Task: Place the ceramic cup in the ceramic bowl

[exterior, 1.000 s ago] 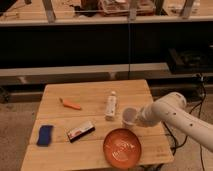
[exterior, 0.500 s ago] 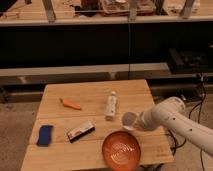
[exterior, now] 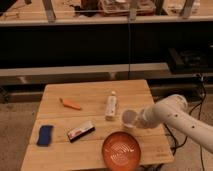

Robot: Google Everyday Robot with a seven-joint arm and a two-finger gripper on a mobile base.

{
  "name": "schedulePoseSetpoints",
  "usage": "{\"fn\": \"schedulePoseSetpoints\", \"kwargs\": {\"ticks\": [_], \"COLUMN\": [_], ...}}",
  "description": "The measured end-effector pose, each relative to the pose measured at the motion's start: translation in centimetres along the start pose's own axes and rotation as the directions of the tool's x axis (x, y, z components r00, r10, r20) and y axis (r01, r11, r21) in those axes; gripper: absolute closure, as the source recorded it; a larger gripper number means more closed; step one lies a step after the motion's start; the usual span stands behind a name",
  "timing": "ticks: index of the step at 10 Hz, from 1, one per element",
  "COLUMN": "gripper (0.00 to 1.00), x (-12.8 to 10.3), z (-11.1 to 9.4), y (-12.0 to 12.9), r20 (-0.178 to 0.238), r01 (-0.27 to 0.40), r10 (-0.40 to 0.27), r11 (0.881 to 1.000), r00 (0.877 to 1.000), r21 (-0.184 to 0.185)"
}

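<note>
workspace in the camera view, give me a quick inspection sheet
surface: wooden table, slatted top
job's things: ceramic cup at the end effector, above the table, beside the bottle; ceramic bowl near the front edge, nothing in it
clutter: white bottle lying down, orange carrot, blue sponge, dark packet
end effector: end effector at the cup, right of table centre
cables: black cable at right
surroundings: dark shelving behind

On my wooden table (exterior: 95, 95) I count one ceramic cup (exterior: 129, 118), one ceramic bowl (exterior: 121, 150), one white bottle (exterior: 111, 105), one carrot (exterior: 70, 104), one blue sponge (exterior: 45, 135), one dark packet (exterior: 81, 131) (six items), plus my one gripper (exterior: 137, 120) holding the cup.
</note>
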Motion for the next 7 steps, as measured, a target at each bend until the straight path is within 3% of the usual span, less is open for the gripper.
{"fn": "schedulePoseSetpoints", "kwargs": {"ticks": [4, 7], "gripper": [0.84, 0.84], "x": [1.8, 1.4], "z": [-8.4, -13.3], "y": [-3.2, -3.9], "r20": [-0.028, -0.044], "r01": [0.026, 0.064], "r10": [-0.025, -0.063], "r11": [0.999, 0.997], "r00": [0.999, 0.997], "r21": [0.044, 0.037]}}
